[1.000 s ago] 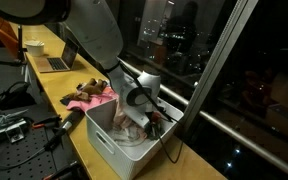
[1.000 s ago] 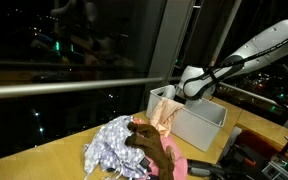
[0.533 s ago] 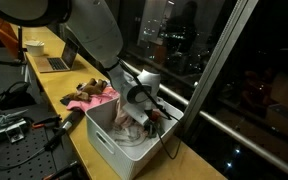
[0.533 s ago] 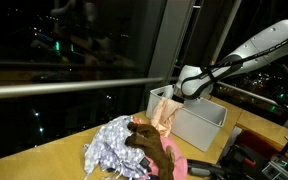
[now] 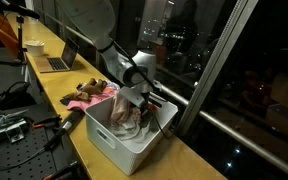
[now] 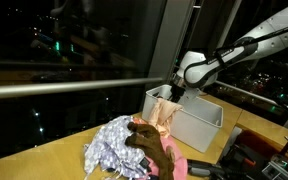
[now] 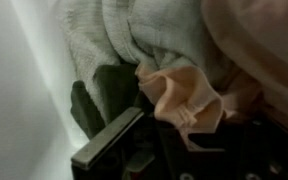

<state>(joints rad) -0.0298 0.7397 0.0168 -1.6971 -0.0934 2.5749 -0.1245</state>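
A white bin point(image 5: 112, 142) point(image 6: 196, 128) stands on the wooden bench, with crumpled clothes point(image 5: 124, 116) inside. My gripper point(image 5: 134, 98) point(image 6: 174, 94) reaches into the bin from above and is shut on a peach cloth point(image 7: 180, 92) point(image 6: 164, 116). In the wrist view the peach cloth bunches between the dark fingers point(image 7: 108, 142), with a grey garment point(image 7: 124, 35) behind it and the bin's white wall point(image 7: 19, 90) to the left. Part of the peach cloth hangs over the bin's edge in an exterior view.
A pile of clothes lies on the bench beside the bin: a patterned grey cloth point(image 6: 112, 146), a brown one point(image 6: 152, 148) and a pink one point(image 5: 87, 99). A laptop point(image 5: 56, 62) and a cup point(image 5: 34, 46) sit farther along. The dark window runs along the bench.
The jaws have closed on the peach cloth. The gripper has risen a little over the bin.
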